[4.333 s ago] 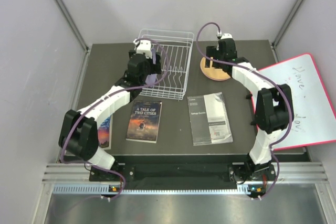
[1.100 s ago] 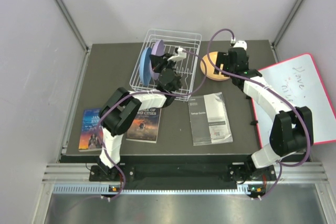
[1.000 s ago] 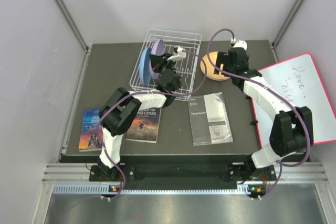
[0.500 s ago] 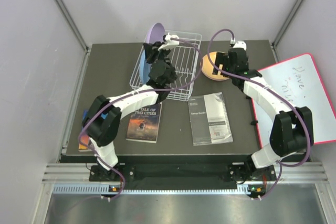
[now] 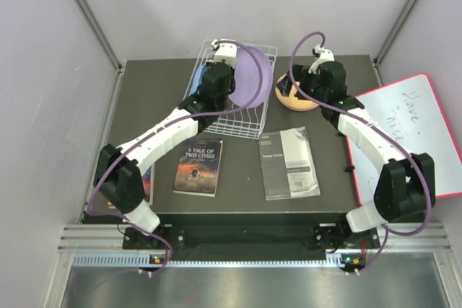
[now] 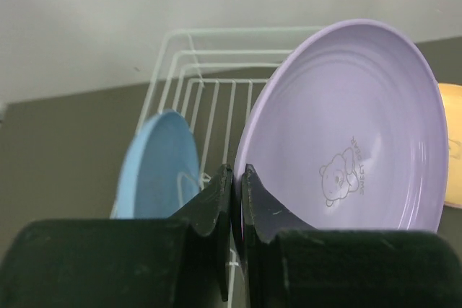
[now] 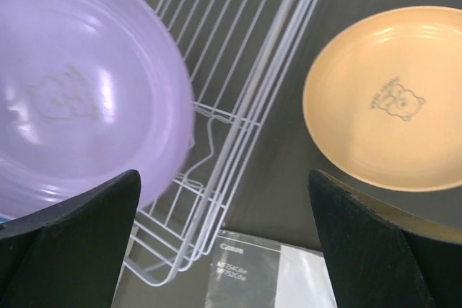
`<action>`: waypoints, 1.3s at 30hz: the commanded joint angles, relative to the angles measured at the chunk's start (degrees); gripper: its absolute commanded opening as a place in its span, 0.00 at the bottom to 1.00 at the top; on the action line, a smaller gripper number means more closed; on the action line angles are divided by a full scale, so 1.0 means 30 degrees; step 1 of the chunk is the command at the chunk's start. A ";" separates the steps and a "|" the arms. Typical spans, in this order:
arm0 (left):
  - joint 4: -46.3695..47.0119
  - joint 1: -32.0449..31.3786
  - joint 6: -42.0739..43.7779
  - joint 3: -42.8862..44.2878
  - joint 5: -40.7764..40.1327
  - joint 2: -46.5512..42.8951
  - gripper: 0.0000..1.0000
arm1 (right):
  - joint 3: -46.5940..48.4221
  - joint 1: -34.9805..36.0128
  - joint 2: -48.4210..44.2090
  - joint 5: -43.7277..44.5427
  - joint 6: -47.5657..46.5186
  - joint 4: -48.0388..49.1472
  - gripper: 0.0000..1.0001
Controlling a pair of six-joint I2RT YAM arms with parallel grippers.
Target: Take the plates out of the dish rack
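My left gripper [image 6: 237, 171] is shut on the rim of the lilac plate [image 6: 346, 128], which hangs tilted above the white wire dish rack [image 6: 209, 63]. From above, that lilac plate [image 5: 249, 81] covers the right half of the rack [image 5: 238, 124], with the left gripper [image 5: 231, 73] at its left edge. A light blue plate [image 6: 162, 164] stands upright in the rack's left end. The orange-tan plate [image 7: 390, 99] lies flat on the table right of the rack. My right gripper [image 7: 224, 178] hangs open and holds nothing, above the orange plate.
A Canon manual [image 5: 288, 161] lies in front of the orange plate. A paperback [image 5: 198, 166] lies in front of the rack, and another book [image 5: 146, 182] shows partly under the left arm. A red-framed whiteboard [image 5: 411, 135] leans at the right edge. Grey walls close in three sides.
The left arm has lifted the lilac plate out of the rack and swung it right over the rack. The right gripper has opened wider above the orange plate.
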 commanded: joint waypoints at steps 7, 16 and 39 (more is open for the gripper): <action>-0.1678 0.2007 -0.6085 -0.0542 0.5730 -0.1376 0.00 | -0.0062 -0.0218 0.0885 -0.2747 0.1536 0.3021 0.98; -0.1182 0.2447 -0.6934 -0.0892 0.7461 -0.1347 0.00 | -0.1175 -0.0276 0.1647 -0.3920 0.2327 0.6215 0.93; 0.0901 0.3120 -0.6204 -0.3266 0.7639 -0.2488 0.94 | -0.1264 -0.2529 0.0829 -0.1056 0.1859 0.4314 0.00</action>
